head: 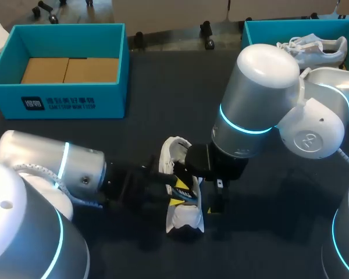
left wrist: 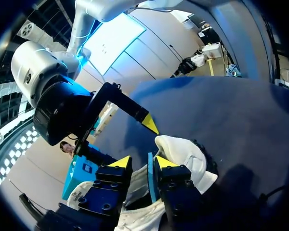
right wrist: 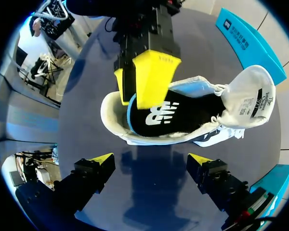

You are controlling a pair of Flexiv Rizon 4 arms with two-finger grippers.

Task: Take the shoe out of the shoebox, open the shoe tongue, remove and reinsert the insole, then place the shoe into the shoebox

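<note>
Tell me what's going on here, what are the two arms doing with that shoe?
The shoe lies on the dark table between the arms, outside both blue boxes, with its tongue pulled open. The left gripper is part open around the edge of the insole, which sits in the shoe's opening. The right gripper is open just beside the shoe, holding nothing.

Dark table (head: 163, 87) — left shoebox (head: 64, 102), right shoebox (head: 291, 22) at far edge; shoe (head: 184, 219) mid-table.
</note>
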